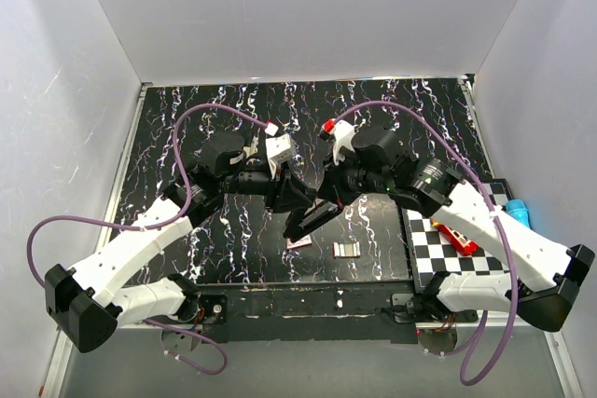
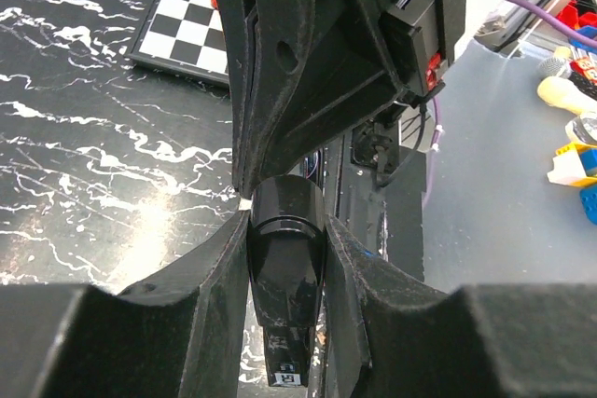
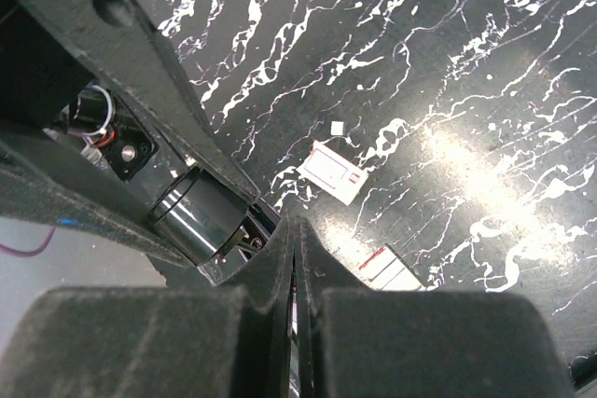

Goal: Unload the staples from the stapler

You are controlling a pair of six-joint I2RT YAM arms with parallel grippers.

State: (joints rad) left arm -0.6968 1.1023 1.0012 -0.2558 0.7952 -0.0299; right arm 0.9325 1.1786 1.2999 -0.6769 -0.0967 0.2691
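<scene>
Here the black stapler (image 1: 308,214) is held above the middle of the marbled black table (image 1: 215,109), between the two arms. The left gripper (image 2: 287,323) is clamped on it, one pad pressed against each side of its glossy body. The right gripper (image 3: 294,267) meets it from the other side, its fingers drawn almost together on a thin edge at the stapler's end. A short strip of staples (image 1: 346,249) lies on the table just in front of the stapler, apart from it. A small white card with a red border (image 3: 333,172) lies near the strip. A checkerboard (image 1: 438,253) sits at the table's right side.
</scene>
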